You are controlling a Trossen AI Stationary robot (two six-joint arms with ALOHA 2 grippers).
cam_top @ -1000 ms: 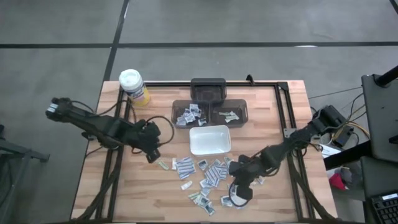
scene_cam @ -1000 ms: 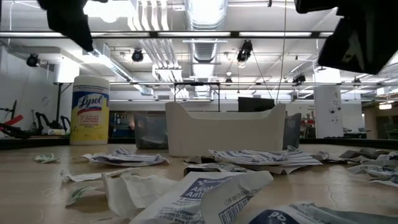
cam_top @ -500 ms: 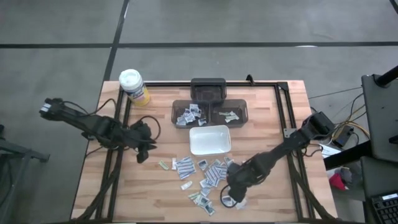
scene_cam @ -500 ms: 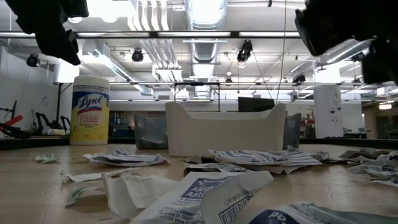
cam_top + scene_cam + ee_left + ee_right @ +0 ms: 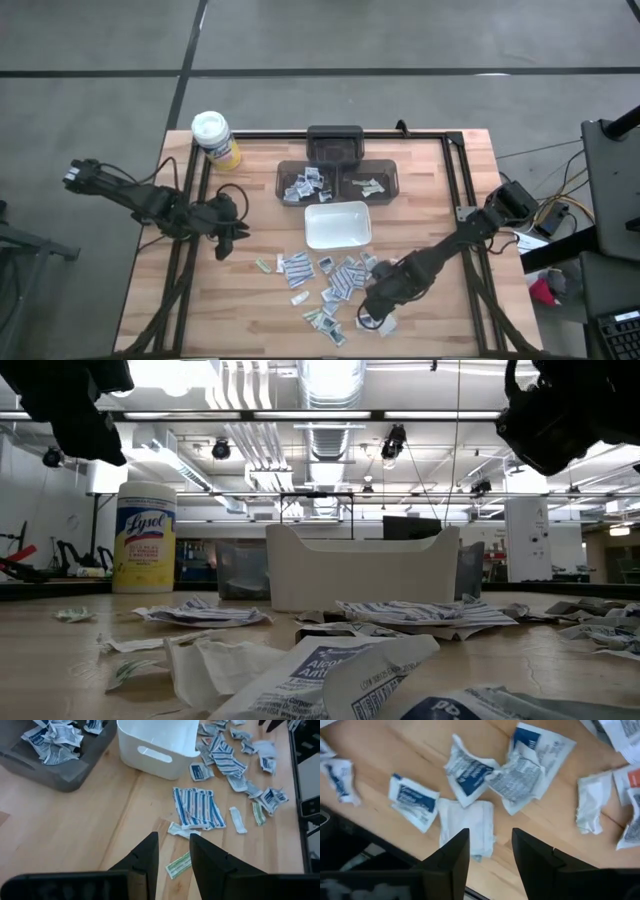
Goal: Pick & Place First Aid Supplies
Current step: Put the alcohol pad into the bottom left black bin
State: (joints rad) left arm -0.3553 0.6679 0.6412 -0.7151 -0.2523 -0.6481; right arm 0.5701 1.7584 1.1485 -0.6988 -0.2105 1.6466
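Since a second ago the right gripper (image 5: 372,318) moves slightly leftward over the near-edge packets (image 5: 335,285) and its fingers (image 5: 447,857) spread apart, nothing between them. The left gripper (image 5: 226,247) draws back from the scatter toward the table's left side.

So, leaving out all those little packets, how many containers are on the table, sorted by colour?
White tray: 1
Yellow canister with white lid: 1
Dark grey bin compartments, side by side: 2
Black box behind them: 1
Total: 5
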